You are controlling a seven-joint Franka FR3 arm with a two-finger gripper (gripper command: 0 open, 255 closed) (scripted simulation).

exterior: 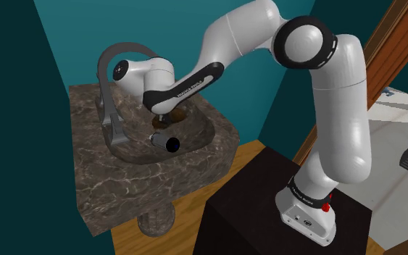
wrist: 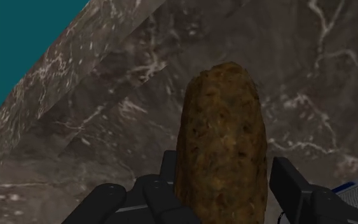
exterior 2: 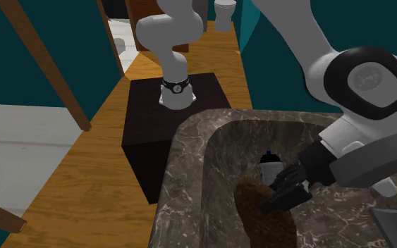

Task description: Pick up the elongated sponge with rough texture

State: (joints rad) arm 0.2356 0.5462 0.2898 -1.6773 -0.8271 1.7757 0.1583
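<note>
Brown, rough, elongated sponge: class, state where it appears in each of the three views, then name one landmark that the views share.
Shoulder view: the brown, rough, elongated sponge lies left of centre, inside the dark marbled sink.
Second exterior view: the sponge lies at the bottom edge, right of centre.
Wrist view: the sponge is central, between the black hand's open fingers.
Shared landmark: the dark marbled sink.

The rough brown sponge (wrist: 222,114) is running out of frame at its near end by the gripper (wrist: 226,164), while the arm (exterior: 188,87) is covering part of it in the shoulder view.
</note>
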